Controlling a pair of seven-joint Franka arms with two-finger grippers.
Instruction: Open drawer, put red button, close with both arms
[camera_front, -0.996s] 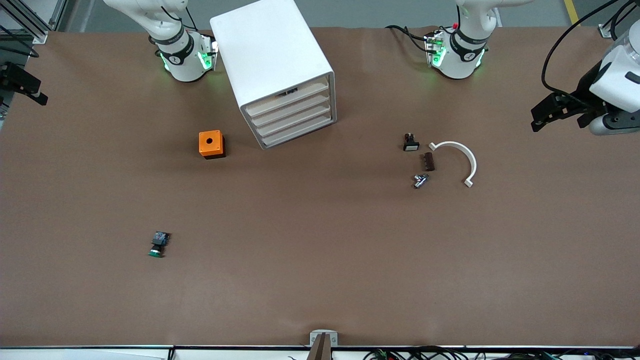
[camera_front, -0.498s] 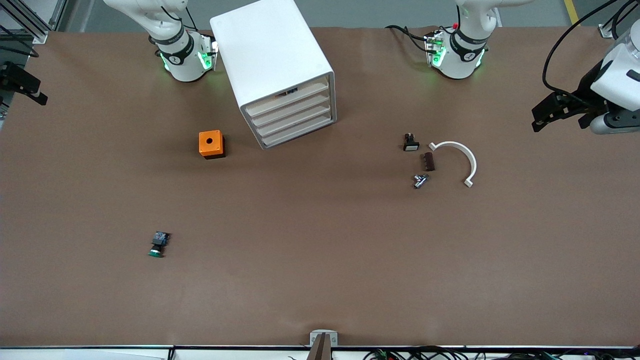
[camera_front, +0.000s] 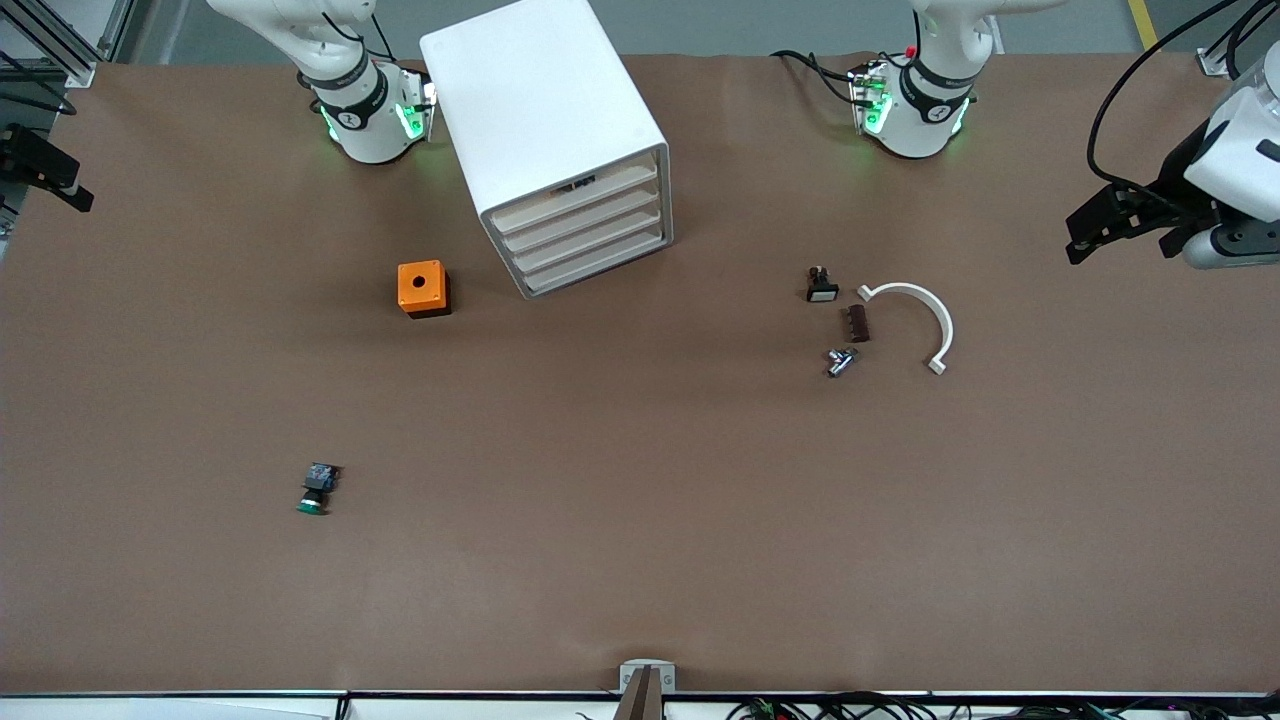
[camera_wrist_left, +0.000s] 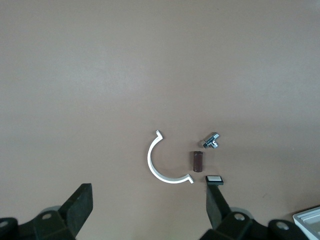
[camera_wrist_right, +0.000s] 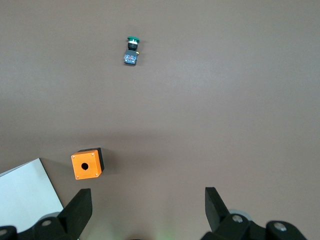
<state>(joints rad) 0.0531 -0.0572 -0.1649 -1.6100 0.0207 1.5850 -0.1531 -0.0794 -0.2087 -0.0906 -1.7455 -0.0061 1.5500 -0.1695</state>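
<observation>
1. your left claw (camera_front: 1105, 228), fingers spread, has stayed away from the white clip (camera_front: 925, 312).
2. right claw (camera_wrist_right: 147, 199), also spread, waits at its table end.
3. drawer (camera_front: 580, 196) sits shut between them; red button unseen, probably inside.

A: What is seen near the cabinet (camera_front: 560, 150)?
B: An orange box (camera_front: 423, 288); a green button (camera_front: 317, 489) is placed nearer the camera.
A: And elsewhere?
B: A white arc (camera_front: 915, 322), brown block (camera_front: 857, 323), metal fitting (camera_front: 840, 361) and small switch (camera_front: 821, 285) are grouped.

I saw a plain brown tabletop (camera_front: 640, 560) evenly lit, grey floor (camera_front: 760, 25) past its edge, cables (camera_front: 850, 708) along the near rim.
</observation>
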